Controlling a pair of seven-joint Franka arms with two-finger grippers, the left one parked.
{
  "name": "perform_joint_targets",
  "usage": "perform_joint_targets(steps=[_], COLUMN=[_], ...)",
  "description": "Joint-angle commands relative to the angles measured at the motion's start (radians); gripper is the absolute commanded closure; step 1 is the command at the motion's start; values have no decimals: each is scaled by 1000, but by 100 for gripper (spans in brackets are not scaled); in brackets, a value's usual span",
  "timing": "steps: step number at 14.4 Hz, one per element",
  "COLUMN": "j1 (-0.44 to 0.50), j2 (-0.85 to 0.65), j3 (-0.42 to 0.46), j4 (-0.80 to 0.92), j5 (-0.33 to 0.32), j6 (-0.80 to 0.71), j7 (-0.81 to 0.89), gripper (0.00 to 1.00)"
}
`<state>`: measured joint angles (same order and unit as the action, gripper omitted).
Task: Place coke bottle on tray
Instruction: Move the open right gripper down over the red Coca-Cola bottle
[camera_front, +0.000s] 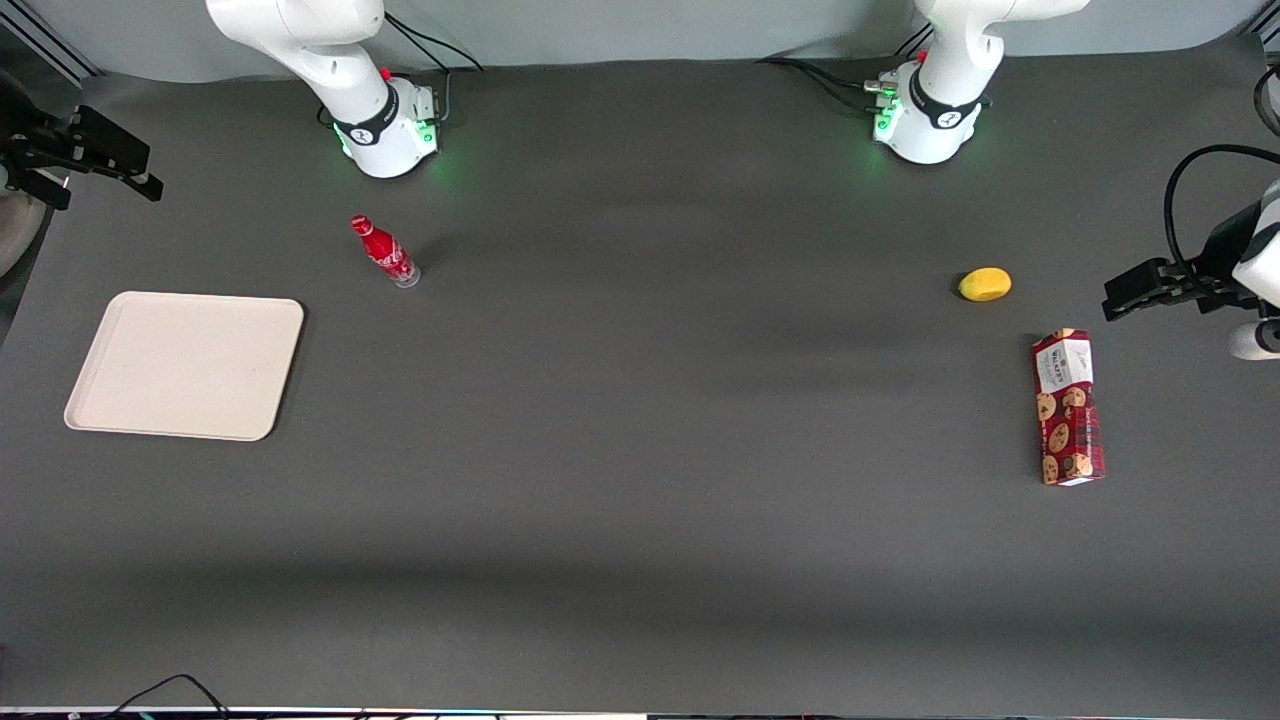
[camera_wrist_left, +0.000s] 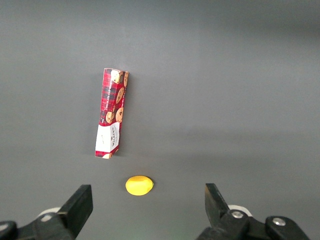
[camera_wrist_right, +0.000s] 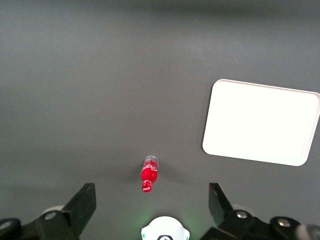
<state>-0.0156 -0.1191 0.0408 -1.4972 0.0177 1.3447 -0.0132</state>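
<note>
The coke bottle is small, slim and red with a red cap. It stands upright on the dark table, close in front of the working arm's base. It also shows in the right wrist view. The beige-white tray lies flat and bare, nearer to the front camera than the bottle; it also shows in the right wrist view. My right gripper hangs high over the working arm's end of the table. It is open wide and empty, well above the bottle and apart from it.
A red cookie box and a small yellow fruit lie toward the parked arm's end of the table; both also show in the left wrist view, the box and the fruit.
</note>
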Motion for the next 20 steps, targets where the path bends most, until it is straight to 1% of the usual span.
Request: perform_joint_targets(steps=[1, 4, 5, 6, 7, 8, 10, 11, 13, 16, 18, 20], j1=[6, 6, 8, 6, -1, -1, 5, 0, -4, 0, 3, 3], j2=[13, 6, -22, -72, -149, -241, -412, -485, -569, -591, -581, -550], j3=[13, 16, 16, 42, 79, 94, 103, 122, 165, 166, 168, 168], j4=[46, 32, -4, -90, -212, -353, -637, -764, -943, -1165, -1283, -1340], j5=[-38, -42, -38, -36, -27, -25, 55, 71, 76, 85, 125, 140], j6=[-48, -91, -91, -85, -58, 14, 161, 236, 353, 586, 745, 827], j7=[-1, 1, 7, 19, 39, 85, 119, 121, 137, 148, 148, 148], gripper=[0, 0, 0, 0, 0, 0, 0, 0, 0, 0, 0, 0])
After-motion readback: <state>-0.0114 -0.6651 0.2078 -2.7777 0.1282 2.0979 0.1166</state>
